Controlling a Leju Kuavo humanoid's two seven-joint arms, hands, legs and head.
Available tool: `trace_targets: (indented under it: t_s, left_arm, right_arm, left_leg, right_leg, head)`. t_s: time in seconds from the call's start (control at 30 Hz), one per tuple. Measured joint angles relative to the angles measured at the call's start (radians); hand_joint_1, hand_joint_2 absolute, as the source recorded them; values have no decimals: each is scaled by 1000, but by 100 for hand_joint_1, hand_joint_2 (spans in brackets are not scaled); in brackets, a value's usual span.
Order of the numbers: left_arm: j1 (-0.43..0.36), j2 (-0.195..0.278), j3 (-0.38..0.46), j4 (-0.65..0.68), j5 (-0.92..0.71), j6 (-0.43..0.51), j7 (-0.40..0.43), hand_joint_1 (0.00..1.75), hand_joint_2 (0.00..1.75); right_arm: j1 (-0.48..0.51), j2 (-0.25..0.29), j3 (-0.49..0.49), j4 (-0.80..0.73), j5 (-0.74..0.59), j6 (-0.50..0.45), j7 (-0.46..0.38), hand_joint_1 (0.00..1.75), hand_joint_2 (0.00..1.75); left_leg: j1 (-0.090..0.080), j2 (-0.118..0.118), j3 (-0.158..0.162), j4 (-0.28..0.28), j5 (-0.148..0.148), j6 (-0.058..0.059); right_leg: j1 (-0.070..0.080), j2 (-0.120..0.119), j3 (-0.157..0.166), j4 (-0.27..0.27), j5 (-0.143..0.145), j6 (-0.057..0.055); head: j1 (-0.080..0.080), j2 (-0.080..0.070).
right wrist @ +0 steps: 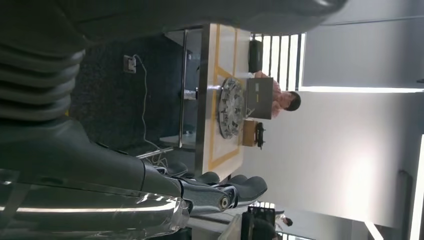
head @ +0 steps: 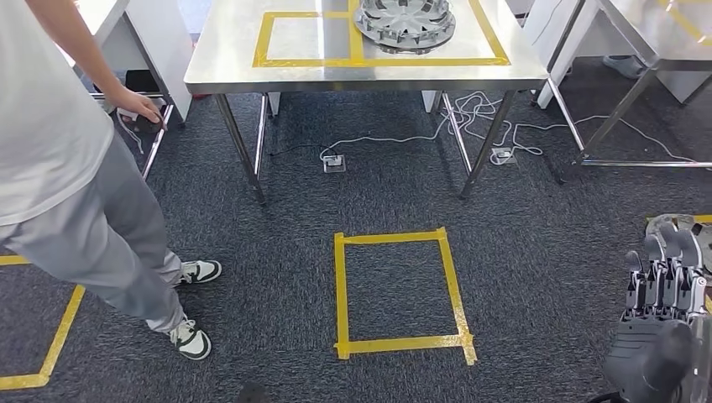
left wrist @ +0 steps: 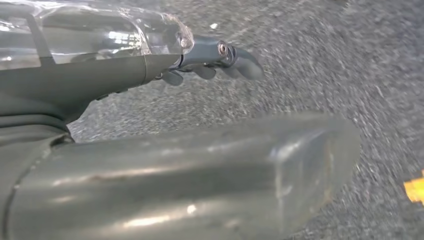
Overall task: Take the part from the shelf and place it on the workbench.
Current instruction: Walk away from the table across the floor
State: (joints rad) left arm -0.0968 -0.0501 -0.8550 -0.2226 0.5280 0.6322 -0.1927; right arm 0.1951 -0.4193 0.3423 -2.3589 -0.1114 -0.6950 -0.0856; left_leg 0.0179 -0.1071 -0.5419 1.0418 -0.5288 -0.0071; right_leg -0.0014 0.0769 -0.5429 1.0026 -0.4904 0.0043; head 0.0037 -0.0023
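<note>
Down at the robot's right side its right hand hangs low over the dark carpet, fingers straight and a little apart, holding nothing. Its left hand hangs close above the carpet too, fingers loosely extended and likewise empty.

Ahead, past a yellow tape square on the floor, the part, a round ribbed metal disc, lies flat on the steel workbench a little back from its near edge, across the yellow outline taped on the top. In the right wrist view it sits about midway along the bench.

By my reckoning the placing looks done, so the sensible thing is to keep both arms down and clear of the bench edge. A person stands to the left, one hand on a neighbouring frame.
</note>
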Motion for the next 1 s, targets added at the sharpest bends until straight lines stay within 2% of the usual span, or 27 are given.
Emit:
trace_targets:
  t_s: [0.03,0.1,0.13,0.17,0.23,0.27,0.3,0.33,0.37,0.4,0.47,0.5,0.53,0.6,0.63,0.67,0.73,0.77,0.8,0.83,0.87,0.9,0.93,0.97,1.0]
  left_arm:
    - [1,0,-1,0,0,-4,-1,0,0]
    - [1,1,-3,0,-2,-9,-3,0,0]
    - [1,2,-5,0,-4,-10,-4,0,0]
    - [1,1,-6,0,-7,-11,-5,0,0]
    - [2,1,-11,0,-14,-13,-5,0,0]
    - [3,1,-14,0,-16,-14,-5,0,0]
    - [4,2,-16,1,-16,-14,-4,0,0]
    - [4,3,-18,1,-17,-14,-3,0,0]
    - [3,3,-20,2,-17,-14,-2,0,0]
    - [1,3,-21,2,-18,-14,-2,0,0]
    - [-2,1,-24,2,-19,-14,-2,0,0]
    - [-2,0,-25,2,-19,-14,-2,0,0]
    - [-3,-1,-26,2,-19,-14,-2,0,0]
    - [-3,-3,-29,2,-20,-15,-2,0,0]
    - [-4,-4,-30,2,-20,-15,-2,0,0]
    - [-5,-5,-30,2,-20,-16,-1,0,0]
    - [-6,-4,-31,2,-20,-22,6,0,0]
    - [-4,-3,-31,2,-20,-28,14,0,0]
    - [-2,-2,-31,2,-20,-33,24,0,0]
    - [-1,-1,-31,3,-19,-38,35,0,0]
    - [1,1,-31,3,-18,-43,44,0,0]
    - [1,2,-31,4,-17,-47,50,0,0]
    - [1,4,-31,4,-17,-52,54,0,0]
    - [1,6,-31,4,-20,-57,55,0,0]
    - [0,7,-33,4,-24,-61,55,0,0]
  right_arm:
    - [-1,1,0,1,0,0,-1,0,0]
    - [0,3,-1,2,1,0,-1,0,0]
    - [0,4,-1,2,1,0,-2,0,0]
    - [-1,5,-2,2,1,0,-2,0,0]
    - [-1,6,-3,2,0,0,-2,0,0]
    - [-1,7,-3,4,0,0,-2,0,0]
    - [0,8,-3,5,-1,0,-2,0,0]
    - [2,8,-3,6,-2,0,-2,0,0]
    - [3,9,-4,8,-2,0,-2,0,0]
    - [5,9,-4,8,-2,0,-2,0,0]
    - [7,10,-7,8,-2,0,-2,0,0]
    - [7,10,-8,8,-2,0,-2,0,0]
    - [8,10,-10,8,-2,0,-2,0,0]
    - [11,10,-13,7,-2,0,-2,0,0]
    - [13,11,-15,7,-2,0,-3,0,0]
    - [13,11,-17,7,-1,0,-3,0,0]
    - [13,12,-18,7,0,0,-2,0,0]
    - [15,13,-18,8,0,0,-2,0,0]
    - [18,14,-18,9,1,0,-2,0,0]
    - [21,14,-17,10,1,0,-2,0,0]
    - [24,15,-17,10,2,0,-3,0,0]
    - [26,16,-17,11,2,0,-6,0,0]
    - [28,17,-17,11,0,0,-11,0,0]
    - [28,19,-17,11,-6,0,-18,0,0]
    - [27,20,-17,12,-13,0,-27,0,0]
  left_leg:
    - [0,-6,4,-10,-5,2]
    - [-1,24,5,-14,-3,10]
    - [0,41,5,-16,-1,15]
    - [1,58,5,-19,0,20]
    - [-1,95,4,-20,0,27]
    - [-3,115,3,-20,-1,29]
    - [-5,133,3,-20,-2,30]
    - [-6,150,2,-20,-2,30]
    - [-8,164,2,-20,-3,30]
    - [-9,177,4,-20,-4,29]
    - [-13,197,5,-20,-6,26]
    - [-15,206,5,-20,-7,23]
    - [-16,215,5,-20,-7,20]
    - [-18,232,8,-24,-7,11]
    - [-17,217,11,-22,-12,6]
    - [-16,186,6,-7,-26,1]
    - [-12,115,-34,82,-80,-5]
    - [-12,100,-66,147,-110,-7]
    - [-11,99,-94,200,-128,-8]
    - [-11,100,-112,229,-128,-10]
    - [-10,100,-111,221,-107,-11]
    - [-8,94,-94,179,-70,-12]
    - [-4,71,-68,119,-32,-14]
    - [1,41,-42,62,-7,-15]
    - [5,16,-23,22,4,-14]
  right_leg:
    - [-2,12,-7,4,1,7]
    - [-6,36,-18,6,5,20]
    - [-6,28,-25,15,0,25]
    - [-5,8,-39,41,-17,30]
    - [-5,-47,-88,150,-80,40]
    - [-7,-62,-116,217,-111,44]
    - [-8,-69,-136,267,-128,47]
    - [-8,-73,-140,284,-127,47]
    - [-8,-76,-126,262,-107,45]
    - [-7,-83,-96,206,-74,40]
    - [3,-121,-27,70,-23,23]
    - [8,-138,-7,26,-12,14]
    - [13,-147,1,6,-12,6]
    - [14,-131,1,-4,-8,-4]
    - [11,-122,5,-12,-3,-9]
    - [8,-114,9,-22,4,-15]
    - [3,-96,12,-34,13,-23]
    - [3,-85,11,-34,15,-25]
    - [3,-73,9,-32,14,-25]
    - [4,-60,9,-30,14,-25]
    - [3,-46,8,-26,12,-23]
    - [2,-32,8,-21,10,-20]
    - [0,-19,7,-14,5,-16]
    - [0,-7,4,-4,0,-10]
    - [-1,6,-2,4,-4,-4]
  head:
    - [0,0]
    - [1,0]
    - [2,0]
    - [5,0]
    - [12,0]
    - [14,0]
    - [14,0]
    - [14,0]
    - [14,0]
    - [14,0]
    - [14,0]
    - [14,0]
    - [14,0]
    - [14,0]
    - [14,0]
    - [12,0]
    - [6,0]
    - [4,0]
    - [2,0]
    - [1,0]
    - [1,0]
    - [1,0]
    - [1,0]
    - [0,0]
    - [1,0]
